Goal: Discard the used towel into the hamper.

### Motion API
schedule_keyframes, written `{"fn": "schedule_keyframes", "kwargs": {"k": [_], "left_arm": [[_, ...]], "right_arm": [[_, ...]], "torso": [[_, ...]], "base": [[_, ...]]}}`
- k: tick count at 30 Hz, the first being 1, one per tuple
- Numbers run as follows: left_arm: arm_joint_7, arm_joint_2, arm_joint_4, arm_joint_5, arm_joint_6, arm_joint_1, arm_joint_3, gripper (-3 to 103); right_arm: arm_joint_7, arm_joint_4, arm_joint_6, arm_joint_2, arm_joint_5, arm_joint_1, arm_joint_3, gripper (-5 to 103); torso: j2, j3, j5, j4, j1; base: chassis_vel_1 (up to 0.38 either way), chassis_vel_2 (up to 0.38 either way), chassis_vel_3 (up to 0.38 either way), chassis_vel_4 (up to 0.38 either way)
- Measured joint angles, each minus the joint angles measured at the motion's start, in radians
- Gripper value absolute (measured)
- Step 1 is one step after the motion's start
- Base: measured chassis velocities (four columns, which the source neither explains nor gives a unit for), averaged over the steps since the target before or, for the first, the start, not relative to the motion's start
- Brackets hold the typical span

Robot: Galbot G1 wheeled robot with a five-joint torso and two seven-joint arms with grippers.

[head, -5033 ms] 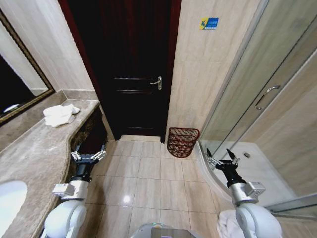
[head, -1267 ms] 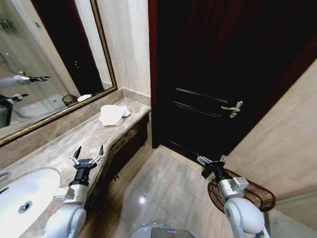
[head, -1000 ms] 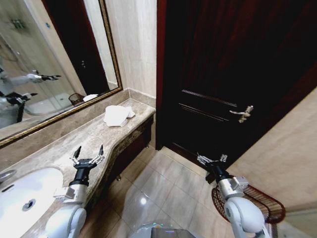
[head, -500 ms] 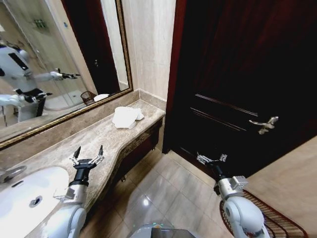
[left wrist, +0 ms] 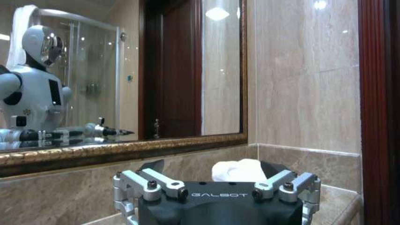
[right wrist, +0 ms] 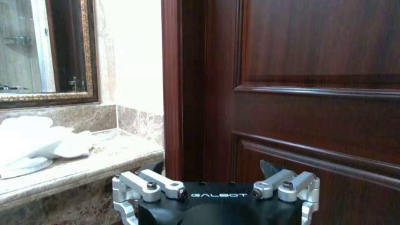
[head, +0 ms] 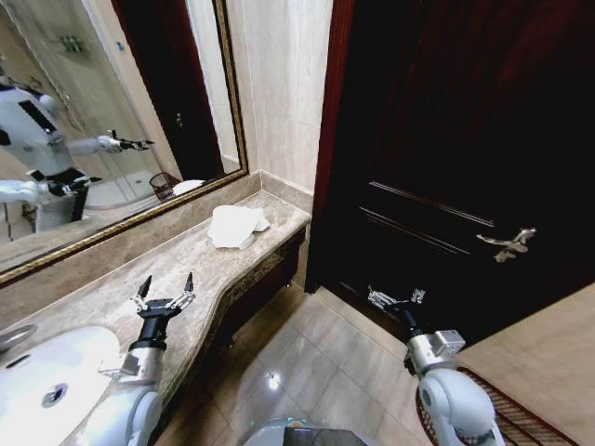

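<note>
Head view: left gripper [head: 164,299] and right gripper [head: 395,297] reach forward, jaws spread, empty.

My arms are glossy white shells that narrow to silver wrist collars and black necks. Each ends in a claw: my left gripper [head: 165,290] and right gripper [head: 396,296] have thin black fingers on silver knuckle blocks. Up close, the left gripper [left wrist: 216,185] has a black body stamped GALBOT in pale letters, with dark screws in the metal links beside it; the right gripper [right wrist: 216,185] bears the same mark and screws.
</note>
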Motion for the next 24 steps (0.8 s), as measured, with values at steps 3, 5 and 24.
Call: {"fn": "schedule_keyframes", "kwargs": {"k": [3, 5, 24], "left_arm": [[-0.001, 0.002, -0.001, -0.001, 0.004, -0.003, 0.000, 100], [-0.002, 0.002, -0.002, -0.001, 0.007, -0.006, 0.000, 100], [-0.016, 0.009, -0.007, 0.001, 0.038, -0.012, 0.001, 100]], "right_arm": [[0.000, 0.000, 0.000, 0.000, 0.000, 0.001, -0.001, 100], [0.000, 0.000, 0.000, -0.001, 0.000, 0.002, -0.001, 100], [-0.001, -0.007, 0.000, -0.002, -0.005, 0.008, -0.011, 100]], "torso": [[0.000, 0.000, 0.0000, -0.0001, 0.000], [0.000, 0.000, 0.0000, -0.0002, 0.000], [0.000, 0.000, 0.0000, 0.0000, 0.000]], "base": [[-0.084, 0.065, 0.077, -0.092], [-0.083, 0.092, 0.089, -0.079], [-0.077, 0.080, 0.074, -0.081]]}}
